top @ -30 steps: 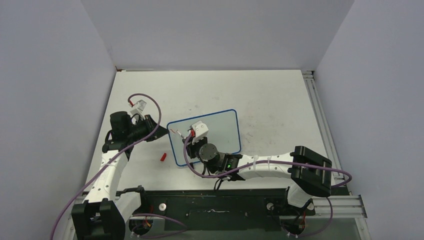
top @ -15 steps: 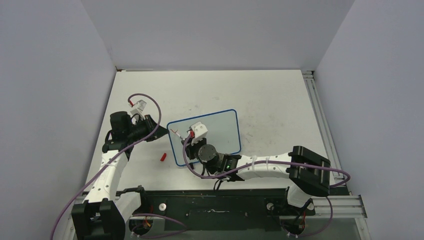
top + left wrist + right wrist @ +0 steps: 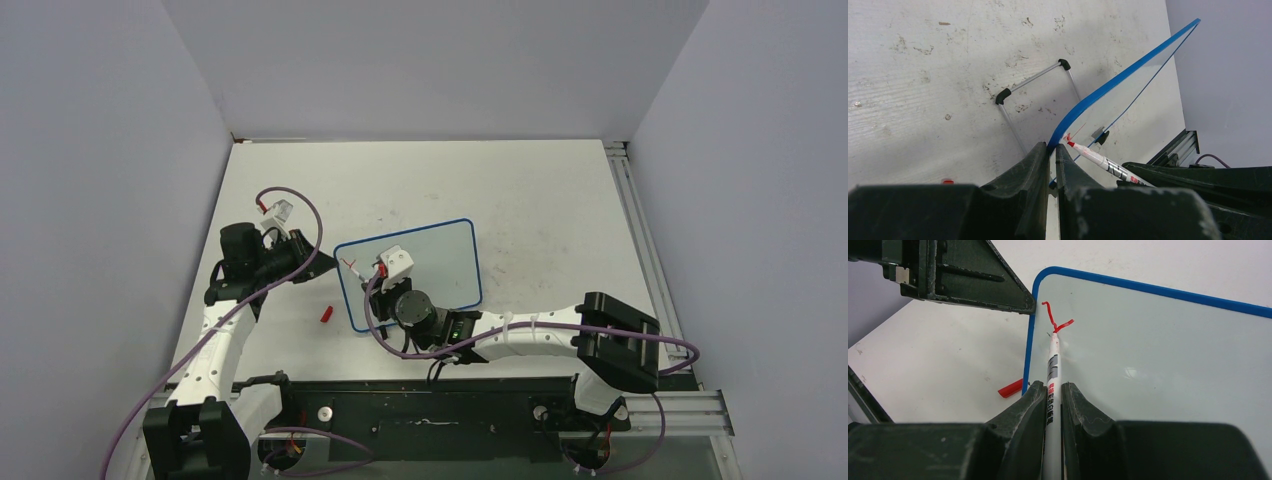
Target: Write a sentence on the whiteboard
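The whiteboard (image 3: 440, 260), glossy white with a thin blue frame, lies tilted on the table. My left gripper (image 3: 1052, 146) is shut on its blue left edge (image 3: 1113, 85). My right gripper (image 3: 1050, 385) is shut on a white marker (image 3: 1053, 365) with a red tip. The tip rests on the board (image 3: 1158, 355) near its far left corner. Of the sentence, a single red Y-shaped mark (image 3: 1053, 320) shows at the marker tip. From above, the right gripper (image 3: 385, 275) sits over the board's left part, and the mark (image 3: 349, 264) lies just left of it.
A red marker cap (image 3: 326, 314) lies on the scuffed white table just off the board's near left edge. The board's wire stand with black feet (image 3: 1033, 82) shows beneath it. An aluminium rail (image 3: 640, 240) runs along the table's right side.
The right gripper with the marker has shifted slightly left and nearer. The red mark has grown from a thin stroke into a Y shape. The left arm has not moved.
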